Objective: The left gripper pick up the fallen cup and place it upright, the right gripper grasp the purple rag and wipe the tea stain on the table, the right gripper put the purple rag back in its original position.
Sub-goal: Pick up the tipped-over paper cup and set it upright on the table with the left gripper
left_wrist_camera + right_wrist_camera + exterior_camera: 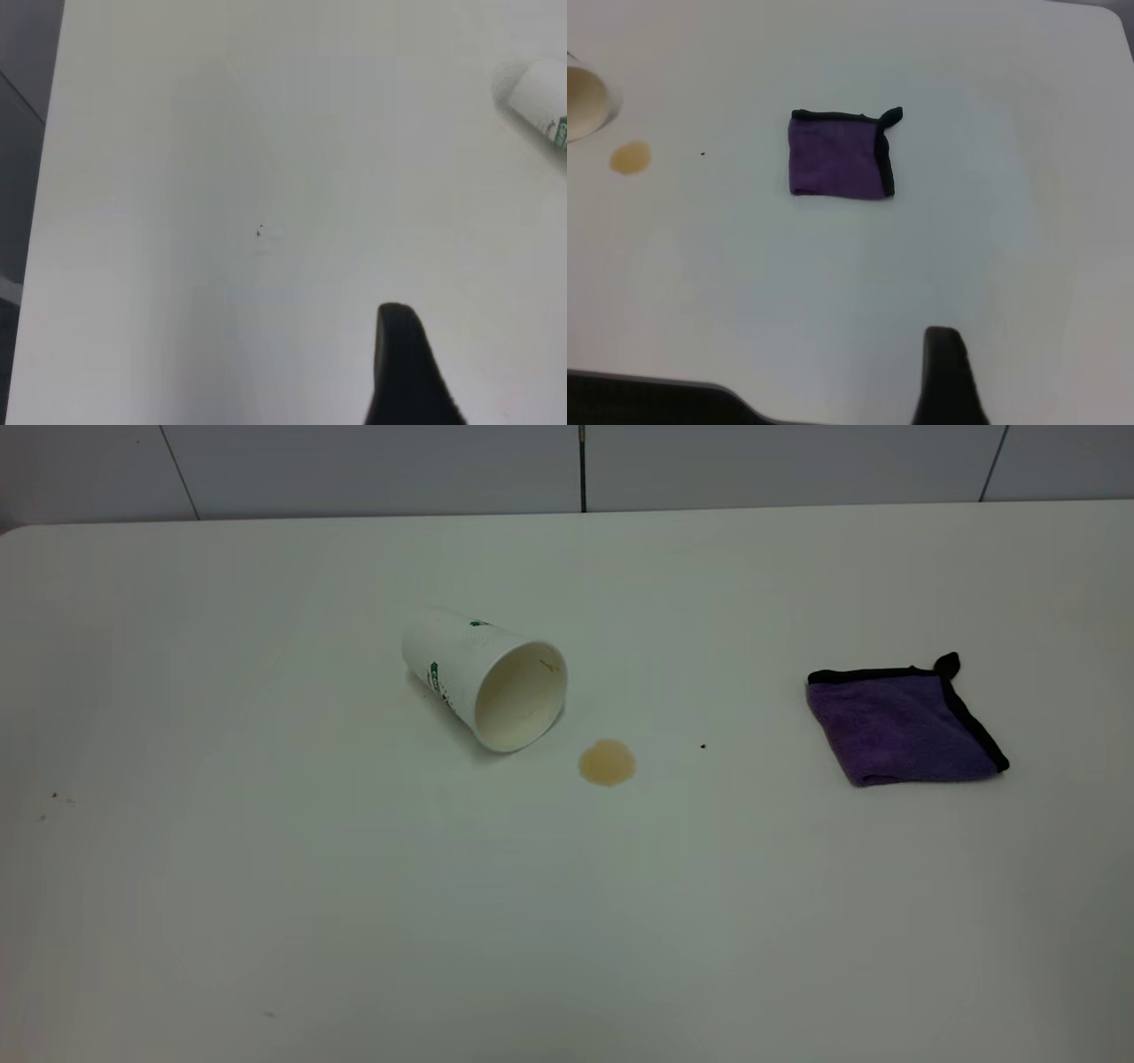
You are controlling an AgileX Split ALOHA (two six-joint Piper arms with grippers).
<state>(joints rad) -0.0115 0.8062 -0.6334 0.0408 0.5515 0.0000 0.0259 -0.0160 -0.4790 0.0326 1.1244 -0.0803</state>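
Note:
The fallen cup (485, 680) lies on its side on the white table (266, 886), left of centre, with its open mouth turned toward the front right. The tea stain (607, 763) is a small light-brown blotch just off the cup's rim. The purple rag (904, 722) lies folded flat at the right, well apart from both. Neither arm appears in the exterior view. Only a black tip of the left gripper (403, 372) shows, over bare table, with the cup (540, 104) far off. The right gripper (946, 381) hangs near the table's front edge, short of the rag (840, 158).
A tiny black speck (702, 746) sits between the stain and the rag. A grey tiled wall (567, 465) runs behind the table's far edge. The table's rounded corner (1112, 18) lies beyond the rag.

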